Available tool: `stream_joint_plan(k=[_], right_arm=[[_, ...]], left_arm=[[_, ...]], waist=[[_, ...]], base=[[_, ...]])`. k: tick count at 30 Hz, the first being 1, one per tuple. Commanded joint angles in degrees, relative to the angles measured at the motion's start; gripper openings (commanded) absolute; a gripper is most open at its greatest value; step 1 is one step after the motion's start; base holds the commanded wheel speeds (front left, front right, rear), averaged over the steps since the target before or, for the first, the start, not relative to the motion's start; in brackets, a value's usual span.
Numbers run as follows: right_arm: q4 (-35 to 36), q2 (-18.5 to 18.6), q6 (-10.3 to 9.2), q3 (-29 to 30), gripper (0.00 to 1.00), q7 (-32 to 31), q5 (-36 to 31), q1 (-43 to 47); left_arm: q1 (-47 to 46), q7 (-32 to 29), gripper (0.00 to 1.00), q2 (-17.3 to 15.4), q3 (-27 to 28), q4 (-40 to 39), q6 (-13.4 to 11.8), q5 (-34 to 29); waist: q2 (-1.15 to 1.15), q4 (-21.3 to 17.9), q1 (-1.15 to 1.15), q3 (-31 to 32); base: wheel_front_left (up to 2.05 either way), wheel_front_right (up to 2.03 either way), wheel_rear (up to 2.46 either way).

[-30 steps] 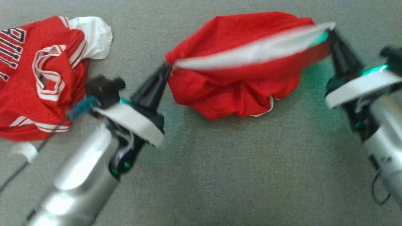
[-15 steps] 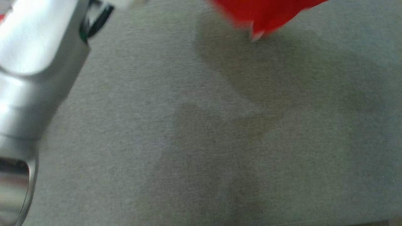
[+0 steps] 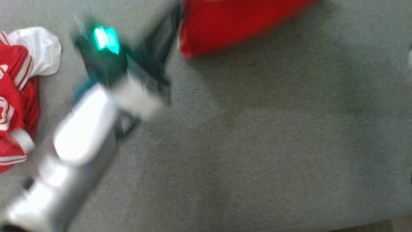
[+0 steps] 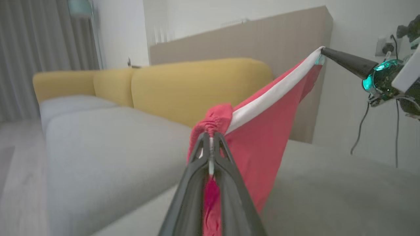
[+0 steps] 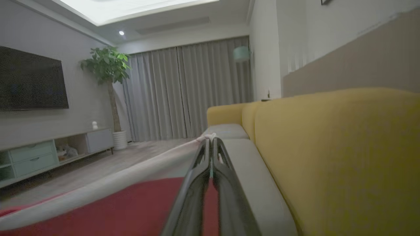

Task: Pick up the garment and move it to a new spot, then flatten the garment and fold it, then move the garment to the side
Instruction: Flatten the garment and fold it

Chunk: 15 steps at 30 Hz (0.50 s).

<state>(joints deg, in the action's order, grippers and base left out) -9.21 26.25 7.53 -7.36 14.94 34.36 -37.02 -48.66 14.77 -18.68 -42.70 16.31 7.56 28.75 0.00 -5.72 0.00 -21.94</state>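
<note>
Beside a crumpled jersey (image 3: 13,96), left fingers (image 4: 192,183) and right fingers (image 5: 195,190) clench the red garment (image 4: 262,137).

Nothing legible; white marks on the red jersey (image 3: 13,93) may be lettering, too blurred.

The garment (image 4: 262,141) is thin, smooth red cloth with a white band. The seat (image 3: 264,161) at lower right is matt grey weave; the left forearm (image 3: 80,141) looks glossy silver.

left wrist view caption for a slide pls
Left gripper and right gripper hold the red garment taut by its white edge over a grey cushion, yellow backrest behind.
</note>
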Motion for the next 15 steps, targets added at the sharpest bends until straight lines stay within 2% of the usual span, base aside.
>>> stream_joint_plan(k=[1,9,15], right_arm=[[2.6,0.5,-0.04,0.4,0.00,0.1,0.1,2.3],[7.1,0.1,-0.04,3.1,0.00,0.1,-0.9,23.8],[10.6,-0.2,-0.04,8.3,0.00,0.1,-1.0,36.7]], left_arm=[[1.6,0.2,0.00,-2.1,2.4,-2.4,-0.3,0.1],[24.6,0.2,0.00,-2.1,0.2,-6.5,-1.7,-3.8],[32.0,-0.3,0.00,-2.4,-4.3,-7.9,-1.6,-4.8]], waist=[[0.00,-0.4,0.00,1.3],[0.00,-2.1,0.00,6.4],[0.00,-2.1,0.00,7.9]], base=[[0.00,0.00,0.00],[0.00,0.00,0.00],[0.00,0.00,0.00]])
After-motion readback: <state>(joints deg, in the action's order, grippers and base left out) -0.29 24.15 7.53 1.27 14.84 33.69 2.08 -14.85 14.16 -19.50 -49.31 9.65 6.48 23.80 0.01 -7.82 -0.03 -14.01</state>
